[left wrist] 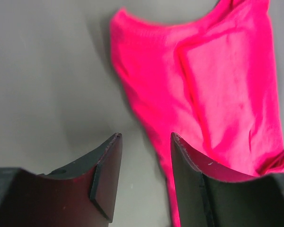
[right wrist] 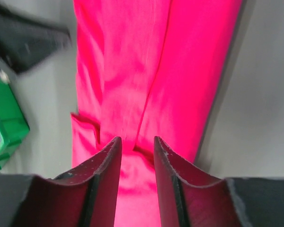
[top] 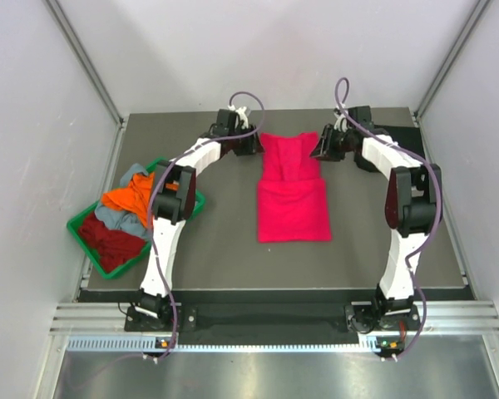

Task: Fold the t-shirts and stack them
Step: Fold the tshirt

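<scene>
A bright pink-red t-shirt (top: pixel 293 189) lies in the middle of the table, folded into a narrow lengthwise strip. My left gripper (top: pixel 251 143) is at its far left corner. In the left wrist view this gripper (left wrist: pixel 146 142) is open, with bare table between the fingers and the shirt's edge (left wrist: pixel 217 80) beside the right finger. My right gripper (top: pixel 323 148) is at the far right corner. In its wrist view it (right wrist: pixel 137 144) is open low over the pink cloth (right wrist: pixel 146 71), with a creased fold between the jaws. Orange (top: pixel 129 199), grey-blue (top: pixel 133 174) and dark red (top: pixel 112 241) t-shirts lie heaped at the left.
A green plastic tray (top: pixel 88 249) at the table's left edge holds the heaped shirts; its corner (right wrist: pixel 9 118) shows in the right wrist view. White walls close in the dark table (top: pixel 216 249) at the back and both sides.
</scene>
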Motion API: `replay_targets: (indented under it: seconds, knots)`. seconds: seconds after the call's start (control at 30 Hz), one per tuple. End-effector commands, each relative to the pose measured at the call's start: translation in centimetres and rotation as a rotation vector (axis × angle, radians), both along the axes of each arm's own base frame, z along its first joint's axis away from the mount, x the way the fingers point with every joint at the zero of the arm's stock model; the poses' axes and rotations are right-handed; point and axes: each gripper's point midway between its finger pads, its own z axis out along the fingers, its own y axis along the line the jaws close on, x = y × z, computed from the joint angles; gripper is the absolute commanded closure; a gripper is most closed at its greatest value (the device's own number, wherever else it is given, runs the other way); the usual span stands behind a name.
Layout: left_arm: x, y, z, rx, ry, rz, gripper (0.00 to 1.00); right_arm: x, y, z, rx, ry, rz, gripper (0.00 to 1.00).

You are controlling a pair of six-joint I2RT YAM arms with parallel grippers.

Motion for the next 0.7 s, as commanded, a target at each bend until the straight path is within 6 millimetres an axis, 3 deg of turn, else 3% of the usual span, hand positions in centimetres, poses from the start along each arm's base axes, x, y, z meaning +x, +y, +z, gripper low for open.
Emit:
replay_targets:
  seconds: [0.0, 0.03, 0.07, 0.1, 0.17, 0.23, 0.27, 0.43, 0.63, 0.67]
  knots:
    - [3.1, -0.7, 2.2, -0.018, -0.146, 0.005, 0.49, -3.5, 1.9, 1.9, 0.008, -0.023, 0.031, 0.67]
    - [3.5, -0.7, 2.1, -0.018, -0.150, 0.007, 0.49, -4.9, 3.1, 1.6, -0.007, -0.013, 0.056, 0.69]
    - [4.0, -0.8, 2.6, -0.026, -0.163, 0.011, 0.49, -6.0, 3.6, 2.6, -0.011, -0.033, 0.072, 0.71]
    - [4.1, -0.8, 1.6, -0.025, -0.153, 0.014, 0.49, -7.6, 3.9, 1.3, -0.026, 0.003, 0.074, 0.72]
    - [4.7, -0.5, 1.2, -0.023, -0.155, 0.035, 0.49, -9.7, 6.0, 2.2, -0.011, -0.020, 0.115, 0.75]
    - [5.2, -0.1, 0.3, -0.020, -0.152, 0.051, 0.49, -12.2, 8.1, 1.7, -0.004, 0.005, 0.147, 0.78]
    - [5.3, -0.1, 0.0, -0.017, -0.153, 0.056, 0.50, -12.7, 9.0, 2.6, 0.009, -0.024, 0.162, 0.79]
    - [6.3, 0.6, -0.6, 0.016, -0.194, 0.082, 0.50, -16.8, 13.3, 2.1, 0.020, -0.017, 0.147, 0.92]
    - [6.7, 0.2, -0.4, -0.028, -0.213, 0.063, 0.53, -19.7, 15.7, -1.4, -0.002, 0.025, 0.122, 0.98]
    - [7.1, -0.2, 0.5, -0.056, -0.247, 0.053, 0.54, -19.9, 15.9, -1.9, -0.014, 0.030, 0.120, 0.98]
